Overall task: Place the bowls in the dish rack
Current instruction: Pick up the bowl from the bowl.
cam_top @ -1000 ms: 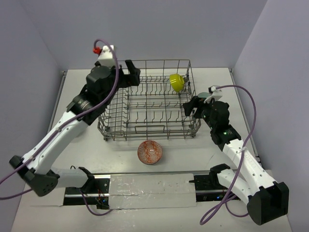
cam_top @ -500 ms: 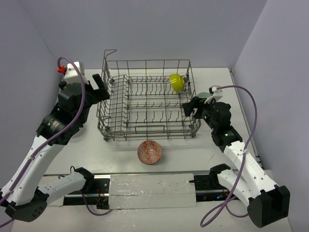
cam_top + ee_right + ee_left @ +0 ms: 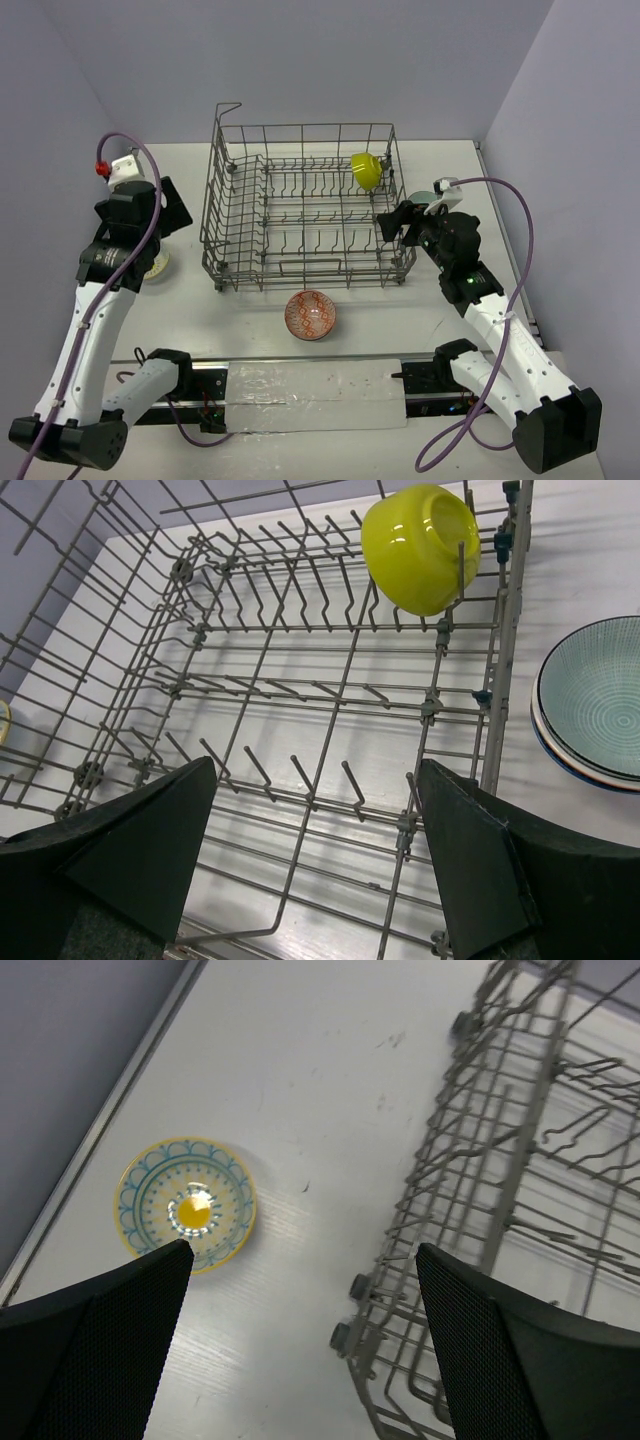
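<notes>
Left gripper [image 3: 302, 1250], spread wide and empty, hovers above a yellow patterned bowl [image 3: 188, 1205] by one fingertip, seemingly lining up a grasp.

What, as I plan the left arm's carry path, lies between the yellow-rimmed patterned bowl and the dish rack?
Nothing: the left wrist view shows only bare table between the patterned bowl and the dish rack.
</notes>
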`<state>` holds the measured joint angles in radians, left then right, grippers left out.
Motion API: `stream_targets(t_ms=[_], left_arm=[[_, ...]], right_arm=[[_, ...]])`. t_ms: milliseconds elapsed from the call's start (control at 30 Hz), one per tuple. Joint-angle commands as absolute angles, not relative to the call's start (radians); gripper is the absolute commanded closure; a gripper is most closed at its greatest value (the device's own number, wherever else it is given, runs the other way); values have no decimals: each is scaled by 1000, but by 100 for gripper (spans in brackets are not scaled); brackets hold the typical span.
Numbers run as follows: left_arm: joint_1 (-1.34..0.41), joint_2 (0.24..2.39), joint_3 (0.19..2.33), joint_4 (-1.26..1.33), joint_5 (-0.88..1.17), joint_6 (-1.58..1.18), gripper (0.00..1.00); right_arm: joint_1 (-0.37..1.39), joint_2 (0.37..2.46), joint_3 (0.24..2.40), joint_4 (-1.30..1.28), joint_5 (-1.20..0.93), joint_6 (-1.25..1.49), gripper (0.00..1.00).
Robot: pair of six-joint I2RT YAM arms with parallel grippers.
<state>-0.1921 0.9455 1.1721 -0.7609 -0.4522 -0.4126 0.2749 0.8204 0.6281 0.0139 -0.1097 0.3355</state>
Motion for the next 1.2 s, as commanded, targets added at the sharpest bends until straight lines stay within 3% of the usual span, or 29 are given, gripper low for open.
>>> stream_targets(t_ms=[0,533,767,1167], left_arm=[[-101,942,1112,-733,-335,-396,1],[48,1081,982,-598,-224,-446,1],[51,1149,979,-592,-276,-437,1],[61,1296,1002,-588,-282,-436,8]], right_arm=[[270,813,646,41,-120,325,11],[268,810,646,37,-118,324,11],[270,799,646,31,-110,321,11],[270,781,647,23,-97,316,11]])
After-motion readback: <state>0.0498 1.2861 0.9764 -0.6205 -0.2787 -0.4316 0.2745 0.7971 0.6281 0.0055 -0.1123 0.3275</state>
